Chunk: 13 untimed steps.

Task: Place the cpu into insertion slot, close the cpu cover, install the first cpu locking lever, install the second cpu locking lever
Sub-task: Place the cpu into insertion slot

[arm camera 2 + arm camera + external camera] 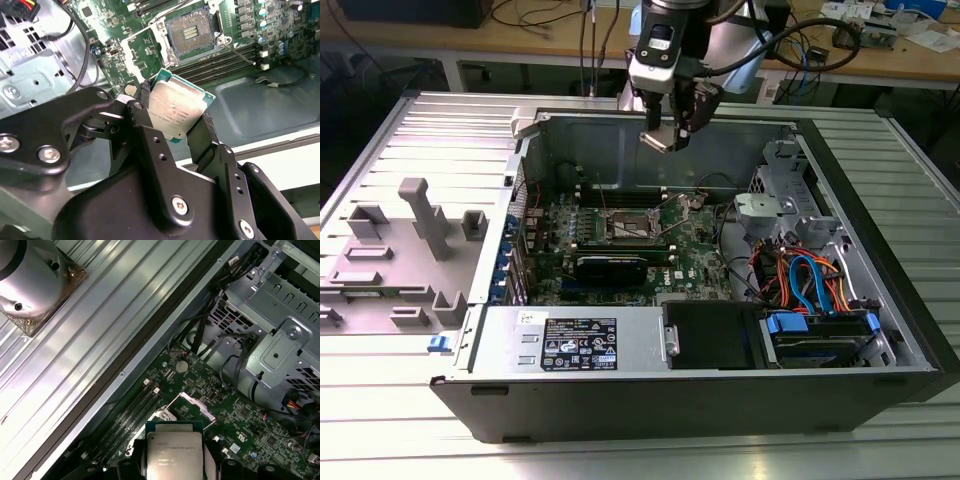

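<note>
claw [172, 122]: clamped on the cpu by two opposite edges, seen in both wrist views; in the exterior view it hangs upper centre, over the back of the case.
cpu [177, 111]: in the claw, in the air and tilted, with the silver top and green rim showing. It is above the board and well apart from the slot, not seated.
slot [192, 32]: bare, with a dark centre and rows of contacts inside a metal rim. Nothing is in it.
cover [197, 406]: silver frame that looks swung open just beside the slot, not closed.
handling: the cpu is probably light, thin and stiff. The metal top is likely slick, and the underside contacts and slot pins are likely easy to damage, so it wants no force or skew.
where to hold: the bare side edges, as the claw does now, keeping off the flat faces.
case [670, 412]: open-topped, lying on the ribbed bench [400, 430], lower centre of the exterior view.
case contents: green board [695, 250] in the middle, labelled power box [570, 340] at the front, drive cage [785, 200] and a bundle of cables [810, 275] on the exterior view's right.
holders [415, 215]: grey moulded blocks on the bench, on the exterior view's left, outside the case.
</note>
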### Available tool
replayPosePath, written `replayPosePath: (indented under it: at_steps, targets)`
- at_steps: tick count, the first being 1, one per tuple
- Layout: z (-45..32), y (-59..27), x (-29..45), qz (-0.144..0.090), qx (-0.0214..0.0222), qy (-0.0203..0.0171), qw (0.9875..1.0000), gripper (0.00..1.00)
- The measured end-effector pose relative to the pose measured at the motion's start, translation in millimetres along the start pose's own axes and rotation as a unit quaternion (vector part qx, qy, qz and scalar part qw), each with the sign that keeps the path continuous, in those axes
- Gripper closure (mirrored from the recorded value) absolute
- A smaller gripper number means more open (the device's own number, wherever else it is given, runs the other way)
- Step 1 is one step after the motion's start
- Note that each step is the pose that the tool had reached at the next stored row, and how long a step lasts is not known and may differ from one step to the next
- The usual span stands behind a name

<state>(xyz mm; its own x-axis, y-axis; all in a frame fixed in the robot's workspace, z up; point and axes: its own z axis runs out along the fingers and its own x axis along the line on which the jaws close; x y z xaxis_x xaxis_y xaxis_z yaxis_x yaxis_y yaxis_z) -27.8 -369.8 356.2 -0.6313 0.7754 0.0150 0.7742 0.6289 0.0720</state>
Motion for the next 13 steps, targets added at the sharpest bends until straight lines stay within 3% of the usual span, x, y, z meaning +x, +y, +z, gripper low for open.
replayPosePath:
  at_steps: [5, 13]
  targets:
    - [3.2, -0.2, 0.0, 0.031, 0.0002, -0.003, 0.9995, 0.46]
    - [3.8, -0.3, 0.0, 0.044, -0.0001, -0.0039, 0.999, 0.46]
